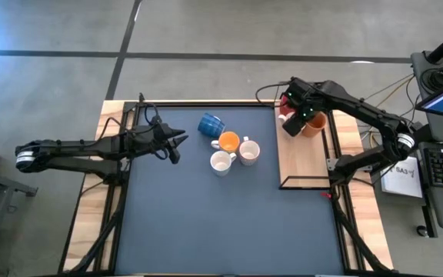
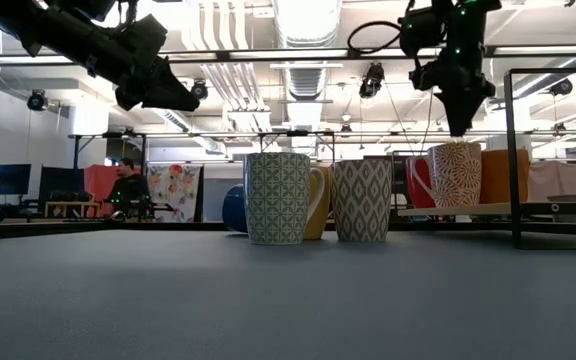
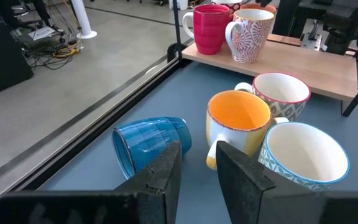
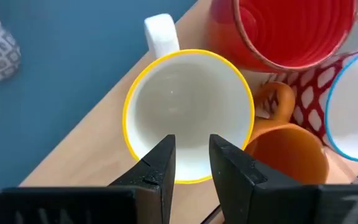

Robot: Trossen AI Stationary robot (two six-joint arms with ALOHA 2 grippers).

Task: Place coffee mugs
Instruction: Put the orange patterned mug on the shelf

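Mug just set down: we see a white mug with a yellow rim (image 4: pixel 188 115) upright on the wooden shelf (image 1: pixel 302 165) at the table's right side, near the shelf's far end.
Shelf neighbours: a red mug (image 4: pixel 284 31), an orange mug (image 4: pixel 288 149) and a red-patterned mug (image 4: pixel 347 102) crowd close beside it.
Right gripper (image 4: pixel 191 168): it hangs directly over the yellow-rimmed mug's near rim, fingers a little apart and, as far as we can tell, clamped on nothing.
Doing this step well: we would lift straight up until the fingertips clear the rim, then swing away; any sideways drift could tip this mug into its neighbours.
Mugs left on the mat: a blue mug (image 3: pixel 151 143) lies on its side; an orange-lined mug (image 3: pixel 238 124) and two white patterned mugs (image 3: pixel 303 152) stand clustered at the centre.
Left gripper (image 3: pixel 194 171): it waits above the mat, pointing at the blue mug, fingers slightly apart, empty.
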